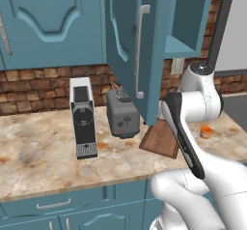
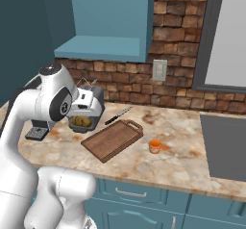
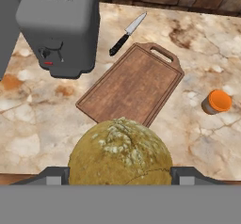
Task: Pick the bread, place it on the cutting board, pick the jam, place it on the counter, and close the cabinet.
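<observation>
While hanging above the cutting board point(image 3: 134, 84), half-spread fingers point(image 3: 188, 175) pinch the bread point(image 3: 120, 153).

jam point(image 3: 217, 101) right of cutting board point(image 3: 132, 84)

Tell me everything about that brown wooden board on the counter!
The flat dark-brown wooden cutting board is a rectangle with a raised rim and a narrower end with a handle hole. It lies flat on the beige marbled counter, turned slantwise, with nothing on it. A black-handled knife lies just beyond its handle end, a grey toaster stands beside it, and a small orange jar sits apart on the other side.
</observation>
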